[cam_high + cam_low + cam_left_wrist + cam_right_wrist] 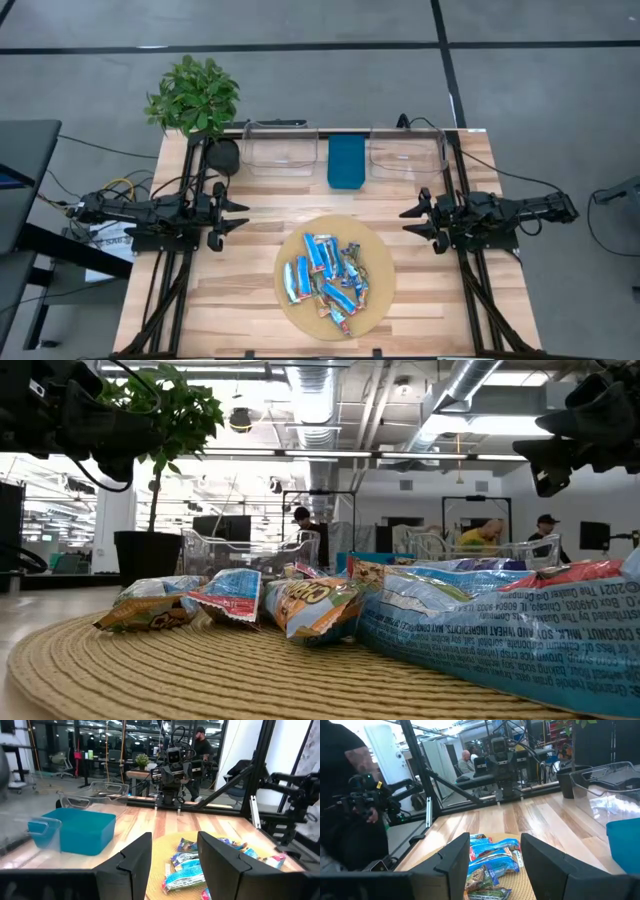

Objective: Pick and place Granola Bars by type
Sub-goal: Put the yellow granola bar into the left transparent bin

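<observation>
Several granola bars [328, 272] in shiny wrappers, mostly blue with some greenish-tan, lie heaped on a round woven mat [378, 305] near the table's near edge. They also show in the low view [330, 605], the left wrist view [189, 865] and the right wrist view [492, 862]. My left gripper [238, 214] hovers open above the table, left of the mat, its own fingers framing the heap [175, 865]. My right gripper [411, 222] hovers open to the right of the mat [495, 865]. Neither touches anything.
A blue bin [346, 161] stands at the table's far edge between two clear plastic bins [280, 150] [405, 152]. A potted plant [196, 98] sits at the far left corner. Bare wood lies between the mat and the bins. People show in the room behind.
</observation>
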Controlling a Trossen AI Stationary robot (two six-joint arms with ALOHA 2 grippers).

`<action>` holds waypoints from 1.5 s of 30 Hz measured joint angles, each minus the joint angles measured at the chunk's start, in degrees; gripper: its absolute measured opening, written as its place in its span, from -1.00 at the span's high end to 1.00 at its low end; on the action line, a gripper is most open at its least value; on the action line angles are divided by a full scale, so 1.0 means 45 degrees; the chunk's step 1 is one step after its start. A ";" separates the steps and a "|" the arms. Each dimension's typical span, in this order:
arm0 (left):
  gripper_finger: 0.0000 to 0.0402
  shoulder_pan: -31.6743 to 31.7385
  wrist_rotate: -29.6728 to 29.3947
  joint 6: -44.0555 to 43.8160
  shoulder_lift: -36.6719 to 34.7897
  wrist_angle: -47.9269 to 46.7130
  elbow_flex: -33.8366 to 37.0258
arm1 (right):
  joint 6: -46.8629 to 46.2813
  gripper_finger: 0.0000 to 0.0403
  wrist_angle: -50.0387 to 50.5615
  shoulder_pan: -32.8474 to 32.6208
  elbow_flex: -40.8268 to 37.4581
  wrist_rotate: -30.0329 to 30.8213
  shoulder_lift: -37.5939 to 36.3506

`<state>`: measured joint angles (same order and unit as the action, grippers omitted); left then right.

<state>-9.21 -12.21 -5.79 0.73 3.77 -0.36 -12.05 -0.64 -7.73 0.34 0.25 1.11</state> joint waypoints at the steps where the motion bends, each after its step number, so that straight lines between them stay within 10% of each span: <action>1: 0.25 -0.0005 0.0014 -0.0504 -0.0004 -0.0001 0.0000 | 0.0000 0.16 -0.0001 -0.0003 -0.0005 -0.0004 0.0003; 11: 0.25 -0.0010 0.1148 -0.9263 0.0001 -0.0148 -0.0248 | 0.0000 0.16 -0.0001 -0.0001 -0.0003 0.0001 0.0001; 20: 0.25 0.0014 -0.2386 -1.1840 0.0001 0.0012 -0.0287 | 0.0000 0.16 -0.0001 -0.0004 0.0000 0.0001 -0.0002; 26: 0.25 -0.0078 -0.1634 -1.1940 0.1126 0.2830 -0.0379 | 0.0000 0.16 -0.0029 0.0031 0.0000 0.0239 -0.0001; 37: 0.25 -0.0136 -0.1923 -1.4519 0.9899 -0.0769 -0.5885 | -0.1270 0.16 -0.1271 0.0084 0.0000 0.0319 0.0003; 45: 0.25 -0.0469 0.2402 -1.8049 1.6476 -0.3850 -0.9464 | -0.5342 0.16 -0.4561 0.0098 0.0000 0.0390 -0.0002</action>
<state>-11.32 -1.40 -87.01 74.87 -13.55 -42.95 -36.09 -21.16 -7.29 0.34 2.00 1.10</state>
